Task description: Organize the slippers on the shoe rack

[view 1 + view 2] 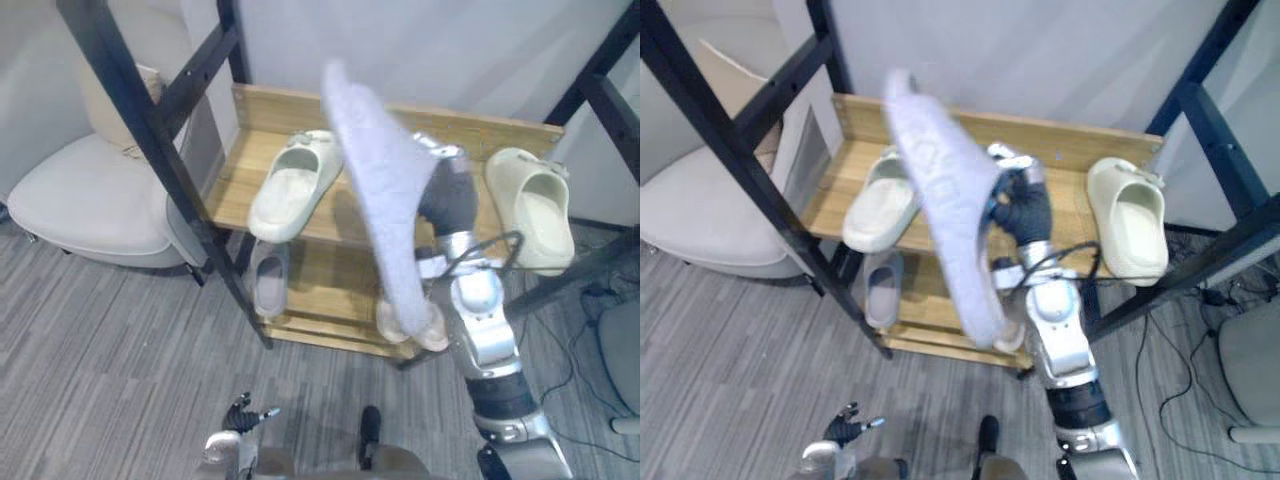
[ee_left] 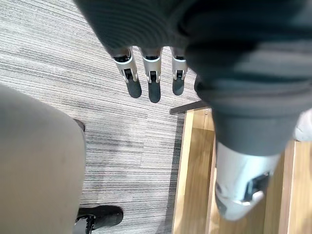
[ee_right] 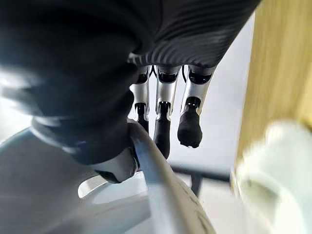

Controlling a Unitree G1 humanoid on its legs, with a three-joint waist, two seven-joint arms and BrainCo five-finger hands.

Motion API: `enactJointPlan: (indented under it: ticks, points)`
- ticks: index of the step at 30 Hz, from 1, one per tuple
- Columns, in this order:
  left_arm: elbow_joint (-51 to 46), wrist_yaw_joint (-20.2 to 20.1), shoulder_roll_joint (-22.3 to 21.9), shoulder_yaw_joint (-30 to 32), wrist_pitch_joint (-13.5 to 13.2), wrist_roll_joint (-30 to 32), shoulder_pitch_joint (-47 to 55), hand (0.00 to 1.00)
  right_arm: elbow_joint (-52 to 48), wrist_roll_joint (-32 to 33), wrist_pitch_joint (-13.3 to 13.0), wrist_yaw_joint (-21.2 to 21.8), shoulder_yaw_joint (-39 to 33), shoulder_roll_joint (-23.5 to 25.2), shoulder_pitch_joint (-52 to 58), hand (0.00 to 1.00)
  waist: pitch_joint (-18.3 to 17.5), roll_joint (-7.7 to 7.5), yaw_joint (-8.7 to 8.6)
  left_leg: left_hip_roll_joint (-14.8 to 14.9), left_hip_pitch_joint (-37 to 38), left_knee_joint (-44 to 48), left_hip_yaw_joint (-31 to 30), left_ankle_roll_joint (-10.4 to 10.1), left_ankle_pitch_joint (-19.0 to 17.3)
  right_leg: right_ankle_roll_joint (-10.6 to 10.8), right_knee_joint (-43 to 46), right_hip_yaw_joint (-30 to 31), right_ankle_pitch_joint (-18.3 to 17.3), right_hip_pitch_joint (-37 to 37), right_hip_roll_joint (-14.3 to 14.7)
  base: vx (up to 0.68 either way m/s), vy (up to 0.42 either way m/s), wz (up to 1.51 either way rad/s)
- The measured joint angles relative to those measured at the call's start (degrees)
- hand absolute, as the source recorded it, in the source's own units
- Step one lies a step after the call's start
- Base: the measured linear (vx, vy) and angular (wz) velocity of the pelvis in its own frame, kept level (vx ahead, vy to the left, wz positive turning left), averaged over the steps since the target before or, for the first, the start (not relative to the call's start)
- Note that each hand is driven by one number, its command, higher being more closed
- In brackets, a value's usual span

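Observation:
My right hand [image 1: 447, 192] is raised over the wooden shoe rack [image 1: 262, 112] and is shut on a grey slipper [image 1: 382, 190], held tilted with its sole toward me. In the right wrist view the thumb and fingers [image 3: 189, 129] pinch the slipper's rim [image 3: 163, 195]. Two cream slippers lie on the top shelf, one at the left [image 1: 295, 186] and one at the right [image 1: 536, 206]. On the lower shelf sit a second grey slipper [image 1: 268, 281] and two pinkish slippers [image 1: 422, 330], partly hidden by the held one. My left hand [image 1: 236, 424] hangs low, open and holding nothing.
A black metal frame [image 1: 150, 122] slants across in front of the rack's left side, with another bar [image 1: 600, 90] at the right. A white padded chair [image 1: 90, 200] stands to the left. Grey striped carpet [image 1: 100, 360] lies in front of the rack.

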Motion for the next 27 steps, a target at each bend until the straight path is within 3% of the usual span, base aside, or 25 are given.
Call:
enactJointPlan:
  ticks: [7, 13, 16, 19, 22, 25, 26, 27]
  points:
    - [0.4, -0.1, -0.1, 0.0, -0.1, 0.4, -0.3, 0.00, 3.6, -0.8, 0.1, 4.0, 7.3, 0.0, 5.7, 1.00, -0.1, -0.08, 0.26, 0.0, 0.0, -0.9, -1.8, -0.4, 0.7, 0.0, -0.2, -2.0, 0.0, 0.6, -0.2, 0.00, -0.006, 0.12]
    - [1.5, -0.1, 0.1, -1.8, -1.0, 2.5, -1.7, 0.00, 11.4, -7.4, 0.6, 5.4, 14.4, -4.1, 8.6, 1.00, 0.2, 0.10, 0.96, -0.2, -3.1, -0.4, -7.1, -1.1, 2.0, -0.2, 0.3, -7.5, -1.0, 0.5, -1.0, 0.01, -0.020, 0.49]
    - [1.3, -0.1, -0.5, -1.9, -1.1, 2.4, -3.7, 0.00, 14.1, -9.4, 0.6, 4.4, 14.3, -4.8, 7.2, 1.00, 3.3, 1.69, 1.52, -1.6, -8.6, 6.4, -9.5, -1.6, 1.7, -0.5, 10.5, -9.7, -5.6, -5.3, -3.1, -0.08, 0.030, 0.56]
    - [0.4, 0.1, -0.5, -1.8, -1.4, 1.5, -6.6, 0.00, 17.1, -13.4, 0.8, 2.9, 14.3, -6.2, 3.1, 1.00, 7.8, 2.96, 1.86, -3.1, -15.6, 15.6, -10.2, -2.0, -1.2, -0.9, 23.1, -11.1, -11.0, -12.3, -5.9, -0.19, 0.048, 0.46]
    - [-1.8, 0.2, 0.0, -1.6, -2.2, -0.2, -8.6, 0.00, 20.4, -16.1, 1.3, 0.6, 13.0, -6.6, -1.0, 1.00, 11.6, 3.40, 2.33, -3.9, -23.3, 23.4, -10.9, -1.9, -4.2, -0.7, 29.6, -11.4, -13.7, -19.2, -6.9, -0.25, 0.053, 0.11]
    - [-3.3, 0.7, 0.4, -0.9, -2.4, -1.5, -9.4, 0.00, 21.4, -18.1, 1.7, -1.2, 11.2, -7.9, -1.9, 1.00, 13.6, 3.52, 2.89, -3.5, -28.1, 25.9, -10.8, -1.5, -4.6, -0.9, 34.0, -12.4, -14.7, -23.7, -8.0, -0.16, 0.022, 0.01]
    - [-3.6, 1.2, 1.5, -0.9, -2.4, -1.8, -9.5, 0.00, 21.4, -18.1, 2.0, -2.3, 9.2, -8.2, -1.9, 1.00, 14.3, 2.81, 2.90, -4.8, -30.3, 28.4, -10.6, -2.1, -4.7, -1.6, 39.1, -12.4, -18.1, -25.7, -9.6, -0.08, -0.020, 0.14]
    - [-3.4, 1.8, 1.9, -0.9, -2.2, -2.1, -9.4, 0.00, 21.4, -18.1, 2.2, -3.4, 7.3, -9.0, -3.1, 1.00, 15.3, 3.40, 2.92, -4.9, -32.6, 30.9, -11.0, -2.6, -5.4, -2.0, 41.1, -12.5, -18.5, -27.8, -9.8, -0.08, -0.015, 0.13]
